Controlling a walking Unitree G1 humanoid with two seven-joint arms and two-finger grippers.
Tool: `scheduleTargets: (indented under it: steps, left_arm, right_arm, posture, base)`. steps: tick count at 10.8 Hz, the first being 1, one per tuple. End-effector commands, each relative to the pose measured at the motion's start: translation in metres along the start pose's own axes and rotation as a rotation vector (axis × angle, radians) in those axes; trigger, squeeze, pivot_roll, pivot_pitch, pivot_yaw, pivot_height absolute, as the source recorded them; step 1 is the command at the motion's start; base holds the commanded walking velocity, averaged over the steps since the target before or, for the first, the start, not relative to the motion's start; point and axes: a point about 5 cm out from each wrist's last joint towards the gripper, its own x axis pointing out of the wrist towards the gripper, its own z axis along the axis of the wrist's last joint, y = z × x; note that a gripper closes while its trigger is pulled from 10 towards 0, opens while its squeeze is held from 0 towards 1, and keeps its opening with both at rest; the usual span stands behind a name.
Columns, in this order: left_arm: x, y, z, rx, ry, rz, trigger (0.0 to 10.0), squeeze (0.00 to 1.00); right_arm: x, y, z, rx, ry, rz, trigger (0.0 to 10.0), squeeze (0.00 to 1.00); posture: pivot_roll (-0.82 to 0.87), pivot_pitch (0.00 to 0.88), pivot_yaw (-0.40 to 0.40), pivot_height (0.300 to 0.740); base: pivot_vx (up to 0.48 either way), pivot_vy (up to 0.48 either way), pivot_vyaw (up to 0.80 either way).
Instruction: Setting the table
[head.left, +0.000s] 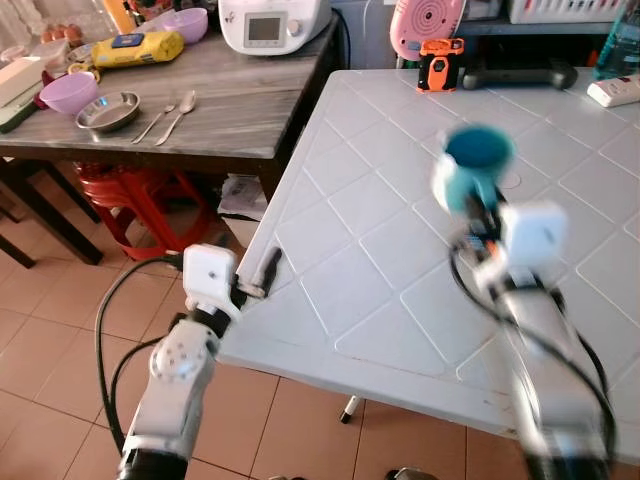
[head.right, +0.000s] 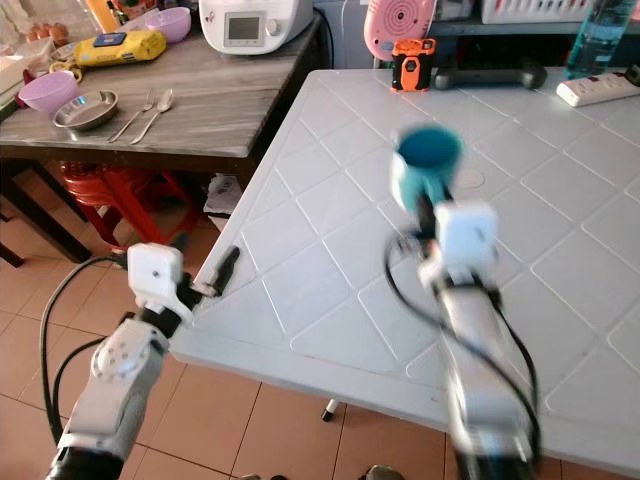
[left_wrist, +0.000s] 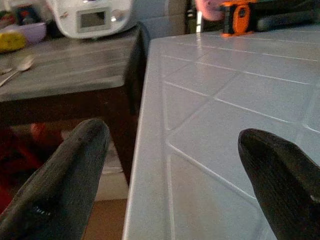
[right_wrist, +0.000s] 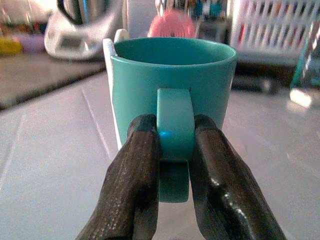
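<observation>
A teal mug (head.left: 474, 160) hangs upright above the middle of the white tiled table (head.left: 380, 240). My right gripper (right_wrist: 172, 150) is shut on the mug's handle (right_wrist: 174, 125), one black finger on each side. The right arm looks blurred in the eye views. My left gripper (left_wrist: 170, 170) is open at the table's near left edge, its black fingers (head.left: 268, 268) hovering over the rim with nothing between them. On the dark wooden table (head.left: 230, 100) to the left lie a fork, a spoon, a steel bowl (head.left: 107, 111) and a purple bowl (head.left: 68, 92).
At the white table's far edge stand a pink object (head.left: 425, 22), an orange-and-black device (head.left: 438, 65) and a white power strip (head.left: 612, 92). A white kitchen appliance (head.left: 272, 22) and a yellow packet (head.left: 135, 48) sit on the wooden table. A red stool (head.left: 140, 200) stands beneath it.
</observation>
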Motion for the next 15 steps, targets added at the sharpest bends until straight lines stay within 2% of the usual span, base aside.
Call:
scheduleTargets:
  steps: [1,2,5,15]
  left_arm:
    - [0.001,0.002,-0.005,-0.007,0.031,-0.009,10.0,0.00]
    - [0.003,-0.001,-0.004,-0.004,0.020,-0.026,10.0,0.00]
    - [0.003,-0.007,-0.007,-0.020,0.019,-0.052,10.0,0.00]
    - [0.004,-0.011,-0.010,-0.032,0.013,-0.080,10.0,0.00]
  right_arm:
    - [-0.006,0.003,0.003,0.008,0.002,0.010,10.0,0.00]
    - [-0.010,0.001,-0.001,0.022,0.033,-0.014,10.0,0.00]
    - [-0.011,0.001,0.002,0.027,0.043,-0.011,10.0,0.00]
    - [-0.002,0.011,0.006,0.049,0.031,-0.017,10.0,0.00]
  posture:
    - [-0.12,0.113,0.145,0.740]
    - [-0.12,0.110,0.148,0.740]
    - [-0.12,0.113,0.149,0.740]
    - [-0.12,0.106,0.143,0.740]
  base:
    - [0.000,0.000,0.00]
    - [0.000,0.000,0.00]
    - [0.000,0.185,-0.74]
    - [0.000,0.443,0.00]
